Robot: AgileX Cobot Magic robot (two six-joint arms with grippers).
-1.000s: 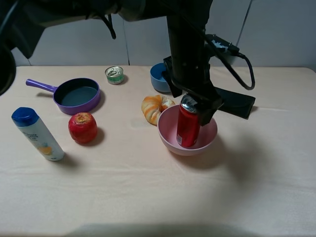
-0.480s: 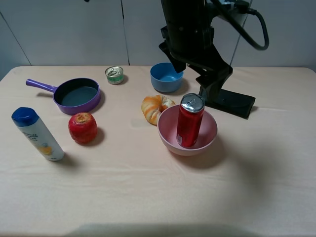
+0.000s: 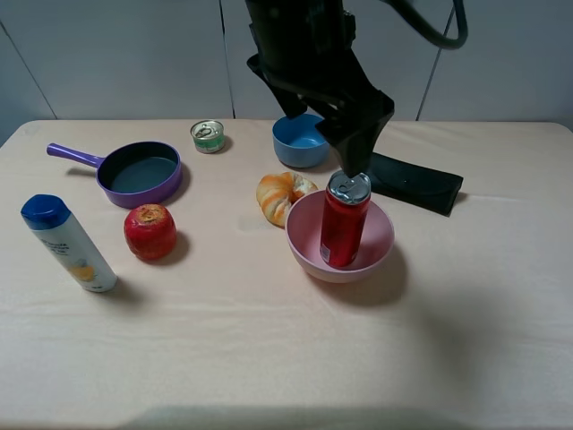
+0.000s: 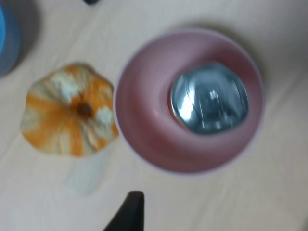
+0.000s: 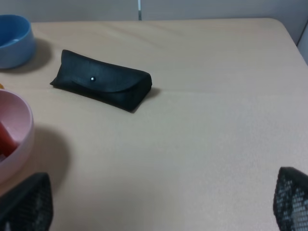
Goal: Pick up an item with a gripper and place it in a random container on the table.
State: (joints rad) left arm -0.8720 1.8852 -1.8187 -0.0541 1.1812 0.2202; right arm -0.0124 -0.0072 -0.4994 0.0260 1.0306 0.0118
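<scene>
Looks like the retreat stage: red soda can (image 3: 344,228) standing upright or nearly so inside the pale pink bowl (image 3: 313,265), silver top well above the rim. Left tool (image 3: 356,163) hanging well above that top, spread and gripping nothing; only one black fingertip (image 4: 131,211) showing in the wrist view, with the can clear of it. Best to rise straight up rather than sideways. Probably takes little to topple so tall a can out of so shallow a dish, so keep both fingers off the lid and off the rim. Right tool (image 5: 159,204) spread wide and empty too, not seen in the high view; no call to bring it in. Close around the bowl on the table (image 3: 269,358): an orange-striped bun-like thing (image 3: 282,195) just beside it at ten o'clock, a blue bowl (image 3: 300,141) at eleven, a black case (image 3: 416,184) at two. Well apart toward nine and ten: a red apple (image 3: 149,231), a purple pan (image 3: 139,172), a green tin (image 3: 208,136), a white bottle (image 3: 67,244). Nothing over the can but the tool itself, hence a free path upward, as far as can be judged.
</scene>
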